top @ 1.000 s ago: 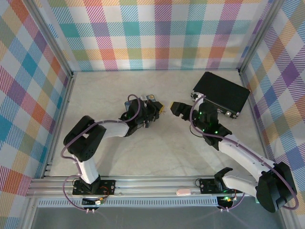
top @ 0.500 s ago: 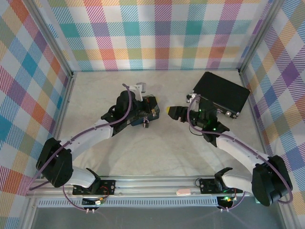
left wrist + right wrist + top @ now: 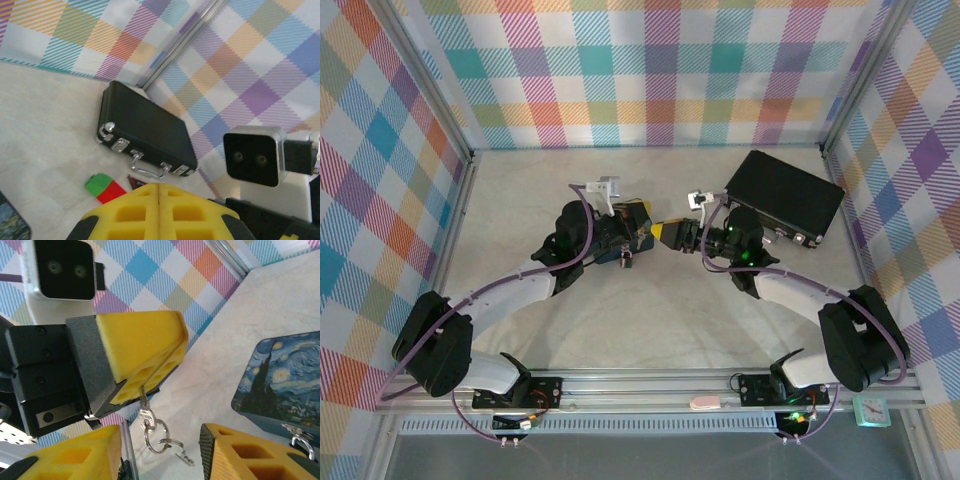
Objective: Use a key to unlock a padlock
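Observation:
My left gripper (image 3: 642, 222) is shut on the key (image 3: 146, 415). The key's blade is pinched between the yellow fingers (image 3: 140, 340), and its head, rings and a second small key (image 3: 180, 456) dangle below. My right gripper (image 3: 160, 440) faces it with its jaws open; one finger stands on each side of the hanging ring without touching it. In the top view the right gripper (image 3: 672, 234) sits just right of the left one. The padlock (image 3: 625, 262) hangs at the front of the painted tin (image 3: 282, 375). Its silvery shackle (image 3: 299, 441) shows, and its dark body is hidden by my finger.
A black case (image 3: 782, 195) lies at the back right, close behind the right arm. In the left wrist view a red-and-green block (image 3: 105, 186) lies in front of the case (image 3: 145, 131). The checked walls close in the table (image 3: 650, 320) on three sides.
The left arm swung round early on and now holds the key above the tin. The right gripper moved left up to it, and its jaws have narrowed around the ring.

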Controlling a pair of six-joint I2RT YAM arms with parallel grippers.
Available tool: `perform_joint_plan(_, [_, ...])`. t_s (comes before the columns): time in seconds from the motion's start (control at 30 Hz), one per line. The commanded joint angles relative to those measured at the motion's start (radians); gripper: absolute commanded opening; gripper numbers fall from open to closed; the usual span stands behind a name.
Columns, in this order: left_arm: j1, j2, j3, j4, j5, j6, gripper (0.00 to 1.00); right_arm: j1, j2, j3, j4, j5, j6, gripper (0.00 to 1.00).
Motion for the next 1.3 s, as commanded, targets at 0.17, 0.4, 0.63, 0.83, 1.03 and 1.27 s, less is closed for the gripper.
perform_joint_plan(0.17, [0.009, 0.043, -0.066, 0.249, -0.041, -0.171, 0.0, 0.04, 0.062, 0.017, 0.208, -0.025, 0.032, 0.45])
perform_joint_plan(0.4, [0.009, 0.038, -0.083, 0.291, -0.041, -0.199, 0.0, 0.05, 0.122, 0.002, 0.251, 0.034, 0.018, 0.45])
perform_joint_plan(0.63, [0.009, 0.052, -0.104, 0.345, -0.049, -0.24, 0.0, 0.075, 0.156, 0.017, 0.296, 0.021, 0.02, 0.33])
perform_joint_plan(0.83, [0.009, 0.067, -0.108, 0.379, -0.043, -0.274, 0.0, 0.075, 0.172, 0.019, 0.344, 0.017, 0.025, 0.08])
perform_joint_plan(1.03, [0.035, 0.017, -0.12, 0.323, -0.045, -0.279, 0.56, 0.07, 0.109, 0.041, 0.134, -0.004, -0.1, 0.0])
perform_joint_plan(1.27, [0.119, -0.045, -0.118, 0.227, 0.103, -0.272, 0.85, 0.071, -0.04, 0.079, -0.284, 0.041, -0.383, 0.0])
